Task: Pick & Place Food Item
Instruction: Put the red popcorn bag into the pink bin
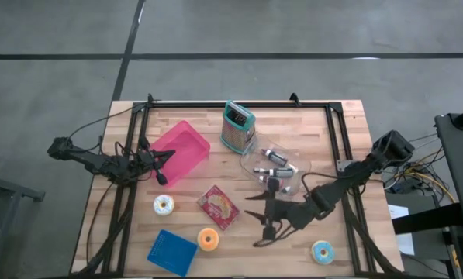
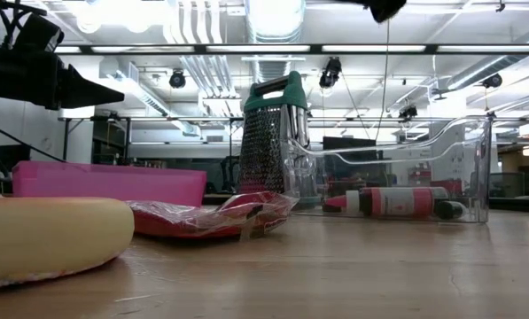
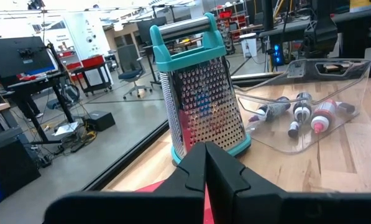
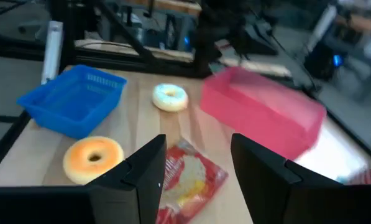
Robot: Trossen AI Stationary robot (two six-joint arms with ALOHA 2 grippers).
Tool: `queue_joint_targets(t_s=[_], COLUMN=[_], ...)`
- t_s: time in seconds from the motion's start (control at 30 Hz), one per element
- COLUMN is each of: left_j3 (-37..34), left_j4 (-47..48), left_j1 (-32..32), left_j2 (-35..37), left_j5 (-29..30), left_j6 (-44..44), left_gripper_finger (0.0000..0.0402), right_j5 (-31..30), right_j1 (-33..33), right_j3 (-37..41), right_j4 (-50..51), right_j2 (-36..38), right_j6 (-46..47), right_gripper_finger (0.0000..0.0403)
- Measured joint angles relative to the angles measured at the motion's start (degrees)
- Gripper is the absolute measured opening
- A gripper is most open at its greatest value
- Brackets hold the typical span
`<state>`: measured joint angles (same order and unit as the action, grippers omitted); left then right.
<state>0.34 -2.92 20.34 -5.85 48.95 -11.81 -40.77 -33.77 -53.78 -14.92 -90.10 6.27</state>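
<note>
right gripper [image 1: 264, 217]: fingers partly open, holding nothing; it hangs over the bare wood just beside the snack packet, on the side away from the left arm.
snack packet [image 1: 218, 206]: red wrapper, lies flat near the table's middle, between the white-iced donut and the right gripper; in the right wrist view it shows between the two dark fingers [image 4: 141, 171].
left gripper [image 1: 160, 164]: fingers pressed together, nothing between them; it sits over the near rim of the pink bin.
pink bin [image 1: 181, 152]: on the left half of the table, tilted diagonally.
white-iced donut [image 1: 164, 204]: on the wood, just below the pink bin in the high view.
orange donut [image 1: 208, 239]: beside the blue basket, near the table's front edge.
blue basket [image 1: 172, 252]: at the front left corner.
blue-iced donut [image 1: 322, 251]: alone at the front right, well apart from the rest.
grater [image 1: 236, 126]: upright, teal handle, next to the clear tray.
clear tray [image 1: 256, 159]: holds several small bottles [image 1: 276, 159] lying down.
</note>
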Motion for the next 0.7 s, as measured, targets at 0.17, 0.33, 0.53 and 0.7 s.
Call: queue_joint_targets(t_s=[0.17,0.33,0.53,0.7], left_j3=[0.0,0.0,-0.01,-0.02], left_j4=[0.0,0.0,0.0,0.0], left_j1=[0.0,0.0,0.0,-0.02], left_j2=[0.02,0.02,0.01,0.0], left_j5=[-0.02,0.0,-0.01,0.0], left_j6=[0.0,0.0,0.0,0.0], left_gripper_finger=[0.0005,0.0005,0.0005,0.0005], right_j5=[0.13,1.46,4.74,8.93], right_j1=[-1.32,-1.67,-2.91,-3.13], right_j3=[0.0,-0.18,-0.17,-0.15], right_j4=[-7.19,-8.25,-8.19,-7.1], right_j2=[-2.92,-4.43,-4.64,-4.69], right_j6=[-6.3,-6.45,-12.25,-14.21], right_gripper_finger=[0.0182,0.0177,0.0176,0.0171])
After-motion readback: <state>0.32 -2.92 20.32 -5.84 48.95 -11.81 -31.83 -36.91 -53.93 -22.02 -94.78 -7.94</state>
